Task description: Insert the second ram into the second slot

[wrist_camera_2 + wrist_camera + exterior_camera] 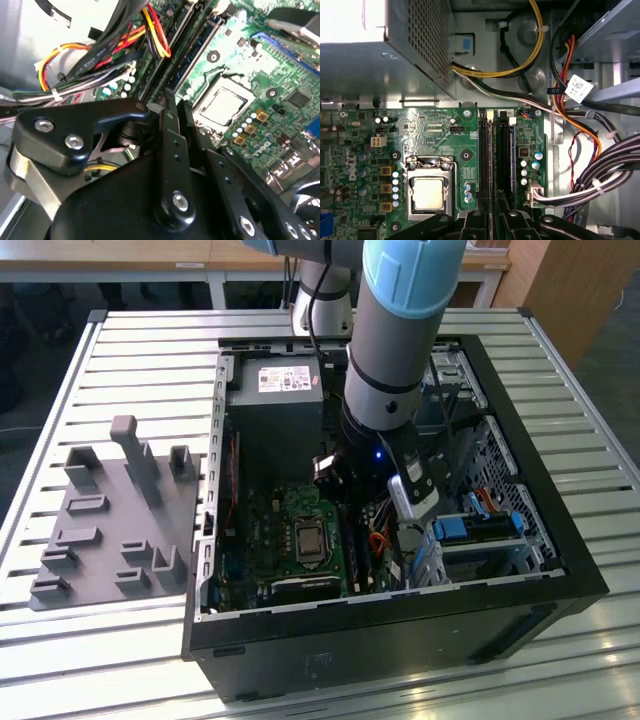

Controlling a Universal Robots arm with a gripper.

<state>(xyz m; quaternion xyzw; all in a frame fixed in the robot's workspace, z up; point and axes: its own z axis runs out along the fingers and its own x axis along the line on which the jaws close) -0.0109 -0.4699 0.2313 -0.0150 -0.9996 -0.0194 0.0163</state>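
Down inside the open computer case [560, 570], the gripper [492, 216] hangs right over the two memory slots [494, 160] that run side by side along the motherboard [435, 135] edge nearest the cable bundle [600, 170], just beside the CPU socket [427, 192]. In the second wrist view a thin blue edge, which I take for the second ram [197, 50], lies lengthwise in line with the slots, starting at the gripper [175, 107]. Whether the pincer is clamped on it or slack, I cannot tell.

The risks are plain enough. A stick that is tilted, or resting over the neighbouring slot, would likely jam or bend under a push. A white end latch [512, 120] that is not fully open could stop it seating. The loose wires beside the slots might also snag the arm [395, 350].
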